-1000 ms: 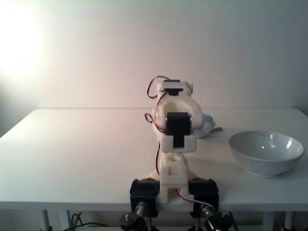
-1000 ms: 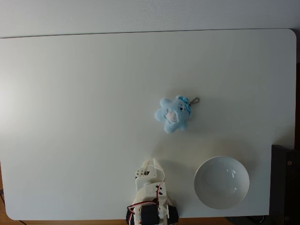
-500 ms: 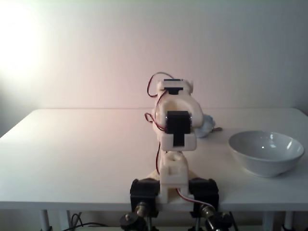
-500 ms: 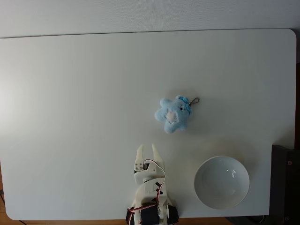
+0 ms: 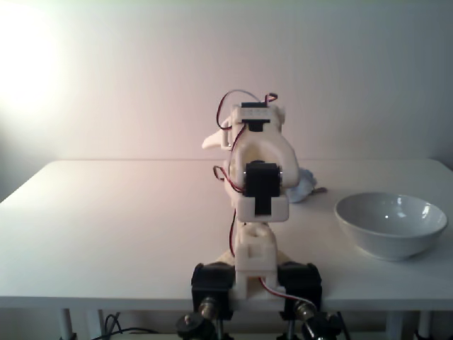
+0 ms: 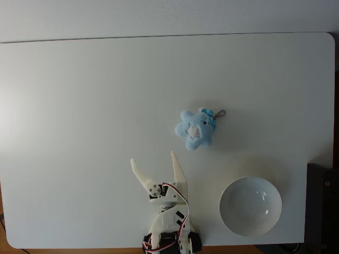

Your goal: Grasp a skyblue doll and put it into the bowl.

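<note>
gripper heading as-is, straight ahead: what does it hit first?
Likely nothing. In the top-down fixed view the open gripper points up-frame over bare table; the skyblue doll lies right of that line and the bowl beside the arm. Its height is unclear.

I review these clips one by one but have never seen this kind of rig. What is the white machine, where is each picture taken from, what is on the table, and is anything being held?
The white machine is a small robot arm bolted at the table's near edge. Its two-fingered tool is what does the grasping. One fixed view looks along the table from behind the arm's base; the other looks straight down from above. From above, the tool's fingers are spread wide in a V and hold nothing. Ahead of it and slightly to the right lies the skyblue doll, a little plush with a small metal clasp, untouched. To the right of the arm stands the bowl, with nothing in it. So the doll has not yet been picked up.
</note>
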### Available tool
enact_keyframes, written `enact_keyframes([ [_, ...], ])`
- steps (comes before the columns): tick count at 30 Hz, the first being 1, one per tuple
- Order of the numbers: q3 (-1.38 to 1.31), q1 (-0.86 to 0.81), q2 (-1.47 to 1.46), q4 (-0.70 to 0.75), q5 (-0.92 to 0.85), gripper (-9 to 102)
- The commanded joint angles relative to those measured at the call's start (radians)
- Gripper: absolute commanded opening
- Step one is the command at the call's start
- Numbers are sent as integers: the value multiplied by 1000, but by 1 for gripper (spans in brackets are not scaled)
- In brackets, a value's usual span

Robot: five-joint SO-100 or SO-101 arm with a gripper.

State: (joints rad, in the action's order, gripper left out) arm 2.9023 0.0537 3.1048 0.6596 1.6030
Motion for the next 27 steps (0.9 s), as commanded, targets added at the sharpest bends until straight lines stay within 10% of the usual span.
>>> enact_keyframes([
  [1,-64,-35,296,2,-5,66],
  [27,-773,-304,-563,215,-3,68],
])
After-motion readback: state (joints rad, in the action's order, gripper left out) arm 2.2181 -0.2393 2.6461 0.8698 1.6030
